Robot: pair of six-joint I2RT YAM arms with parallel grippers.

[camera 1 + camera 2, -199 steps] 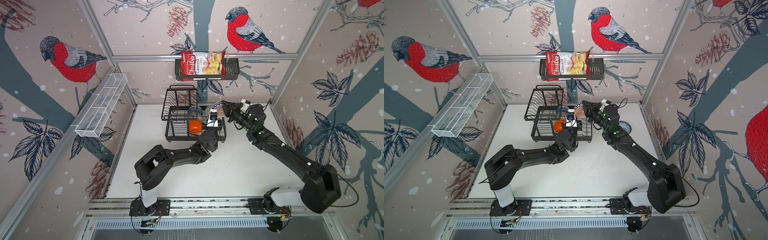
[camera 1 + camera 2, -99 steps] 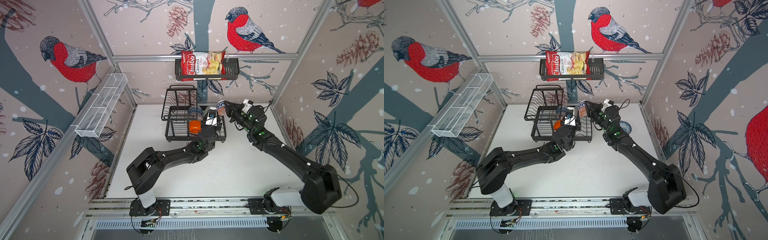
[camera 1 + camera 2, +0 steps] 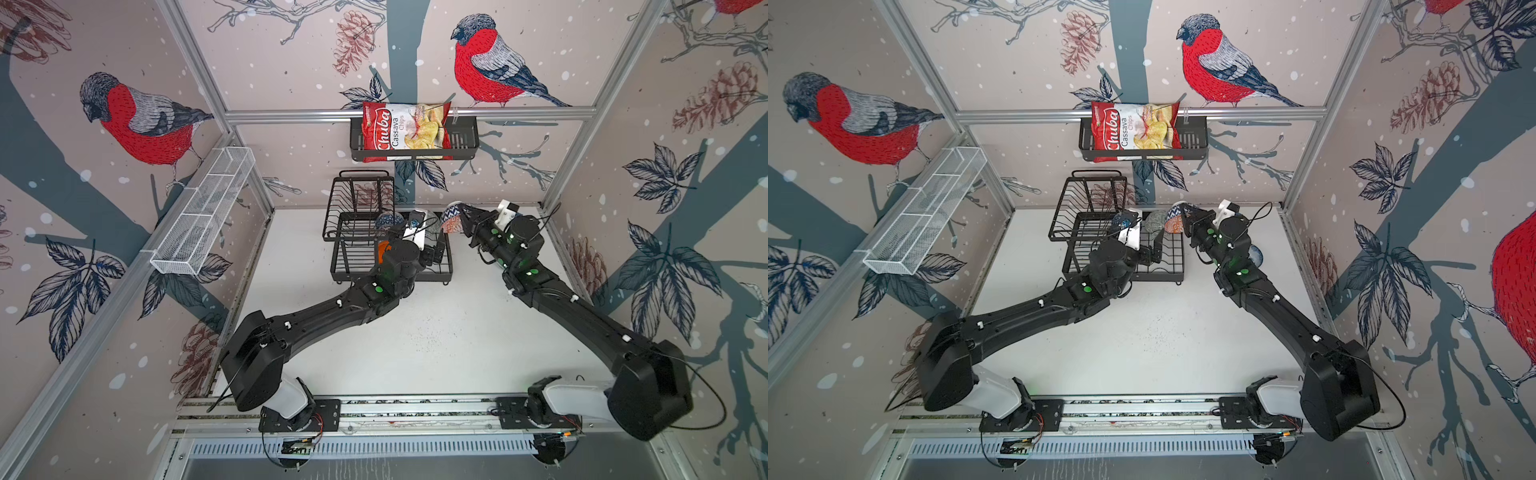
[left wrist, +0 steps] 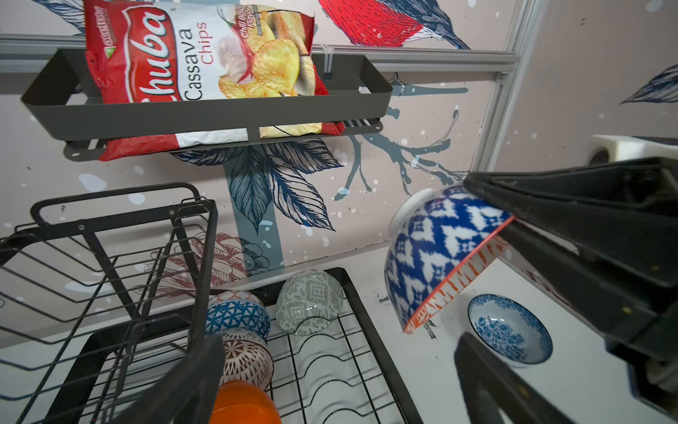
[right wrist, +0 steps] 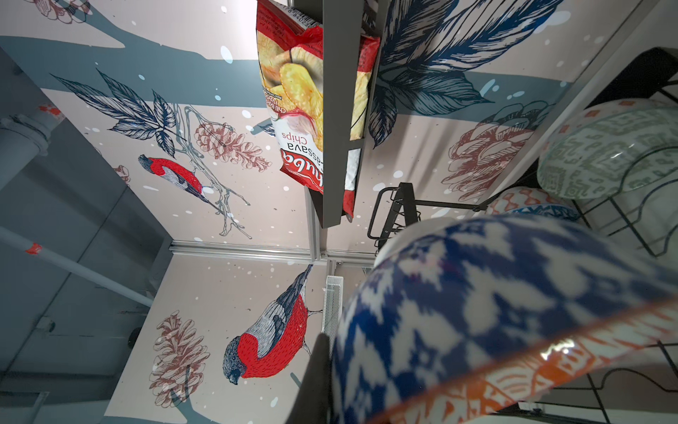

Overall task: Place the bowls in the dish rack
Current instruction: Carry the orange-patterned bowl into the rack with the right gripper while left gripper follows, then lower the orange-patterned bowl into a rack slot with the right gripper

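The black wire dish rack [image 3: 357,257] [image 3: 1075,232] stands at the back of the table. Its lower tray [image 4: 330,370] holds several bowls on edge: an orange one [image 4: 245,403], a radial-patterned one [image 4: 245,359], a blue triangle-patterned one [image 4: 238,315] and a grey-green one [image 4: 310,301] [image 3: 1156,222]. My left gripper [image 3: 434,253] [image 4: 341,389] hangs open over the tray, holding nothing. My right gripper [image 3: 465,220] [image 3: 1187,220] is shut on the rim of a blue-white geometric bowl [image 4: 433,253] [image 5: 477,312], tilted in the air beside the rack's right edge. A blue floral bowl [image 4: 510,330] [image 3: 1256,255] sits upright on the table.
A black wall basket [image 3: 415,141] with a chips bag [image 3: 405,129] hangs above the rack. A long white mesh basket [image 3: 203,216] is fixed to the left wall. The rack's raised upper shelf [image 4: 110,249] holds nothing. White tabletop [image 3: 436,332] lies in front of the rack.
My left gripper's jaws went from shut to wide open over the rack's tray. The right gripper stayed shut on its bowl and barely moved.
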